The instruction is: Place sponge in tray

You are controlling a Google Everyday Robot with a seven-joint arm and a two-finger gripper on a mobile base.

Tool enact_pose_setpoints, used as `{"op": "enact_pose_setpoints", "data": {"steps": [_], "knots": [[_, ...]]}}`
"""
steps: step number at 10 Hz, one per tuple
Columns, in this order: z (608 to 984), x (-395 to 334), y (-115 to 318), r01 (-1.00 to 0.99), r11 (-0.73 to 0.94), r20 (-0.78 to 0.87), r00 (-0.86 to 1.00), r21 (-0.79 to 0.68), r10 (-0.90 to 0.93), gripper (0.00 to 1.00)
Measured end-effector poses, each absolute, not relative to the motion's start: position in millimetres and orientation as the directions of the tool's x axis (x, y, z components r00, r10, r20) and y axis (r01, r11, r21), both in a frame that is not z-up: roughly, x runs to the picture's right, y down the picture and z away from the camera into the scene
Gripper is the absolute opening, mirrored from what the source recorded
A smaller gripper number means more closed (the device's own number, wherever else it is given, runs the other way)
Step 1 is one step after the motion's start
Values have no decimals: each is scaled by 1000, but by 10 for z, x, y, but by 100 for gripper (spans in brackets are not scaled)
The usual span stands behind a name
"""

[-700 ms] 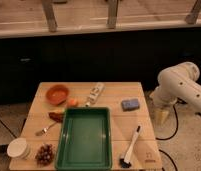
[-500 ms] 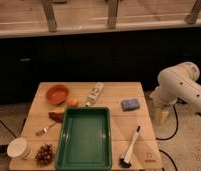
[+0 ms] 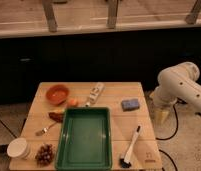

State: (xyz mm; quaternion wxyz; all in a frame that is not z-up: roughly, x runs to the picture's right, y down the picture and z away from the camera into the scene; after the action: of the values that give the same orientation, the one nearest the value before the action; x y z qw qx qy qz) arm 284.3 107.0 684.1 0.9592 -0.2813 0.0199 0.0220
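The blue-grey sponge [image 3: 130,104] lies flat on the wooden table, near its right edge and just beyond the tray's far right corner. The deep-green tray [image 3: 84,142] sits at the front middle of the table with nothing in it. My gripper [image 3: 163,118] hangs fingers-down at the end of the white arm, off the table's right side and a little right of the sponge. It is open, holds nothing and touches nothing.
A white-handled black brush [image 3: 130,148] lies right of the tray. An orange bowl [image 3: 57,93], a white packet [image 3: 95,93], an orange fruit [image 3: 73,102], a red item [image 3: 56,116], a fork [image 3: 46,130], grapes [image 3: 44,154] and a white cup [image 3: 18,148] lie behind and left of the tray.
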Motion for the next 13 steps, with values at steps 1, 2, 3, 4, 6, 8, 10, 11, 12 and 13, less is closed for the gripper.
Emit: {"op": "enact_pose_setpoints", "data": {"steps": [1,2,3,4,6,8,10,11,12,13], "knots": [[6841,2843,1070,-53,841,-51,998,-539,31,80],[6841,2843,1070,-53,841,-51,998,-539,31,80],[6841,2843,1070,-53,841,-51,998,-539,31,80],[6841,2843,1070,-53,841,-51,998,-539,31,80],[6841,2843,1070,-53,841,-51,998,-539,31,80],[6912,2835,1070,-49,843,-49,998,-535,27,80],[7242,2680,1067,-25,848,-27,1000,-530,12,80],[7350,2654,1074,-21,849,-23,1000,-528,11,80],[7418,2637,1078,-12,851,-19,1000,-524,2,80],[7453,2629,1073,-1,853,-13,1000,-522,-7,80]]}}
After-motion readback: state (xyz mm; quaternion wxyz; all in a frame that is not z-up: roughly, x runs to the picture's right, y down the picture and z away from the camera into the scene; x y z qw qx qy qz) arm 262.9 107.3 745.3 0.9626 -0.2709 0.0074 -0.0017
